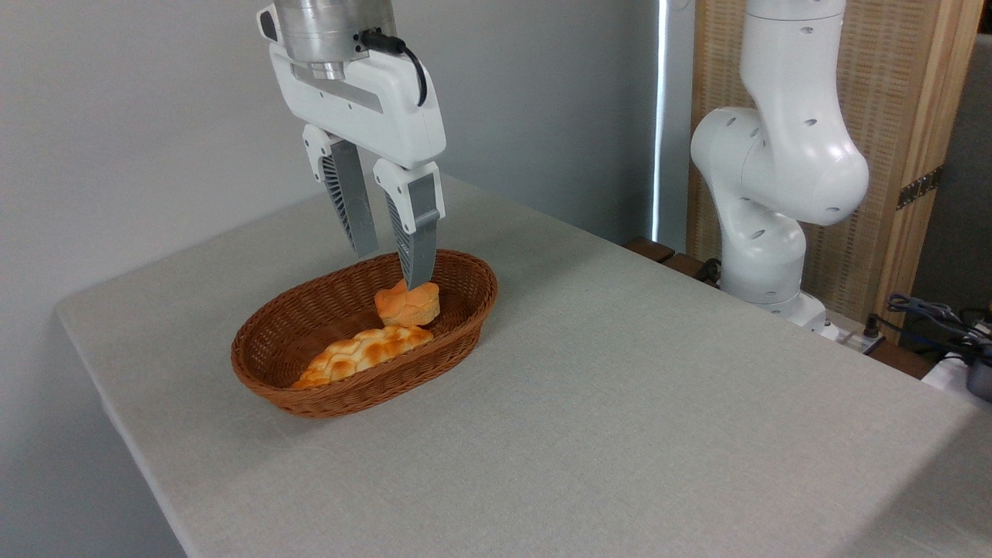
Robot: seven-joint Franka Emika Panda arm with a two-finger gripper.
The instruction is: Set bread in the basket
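Small round orange-golden bun (408, 304) lying inside the oval brown woven wicker basket (310, 325), toward its far right end, its lower edge hidden by the long flat golden loaf (363, 354) along the near wall. The basket stands near the left edge of the grey-clothed table (620, 403). White two-finger gripper (391, 267) points straight down, jaws parted; the right finger's tip appears to meet the bun's top, the left hangs clear. The wrist is cut off at the top.
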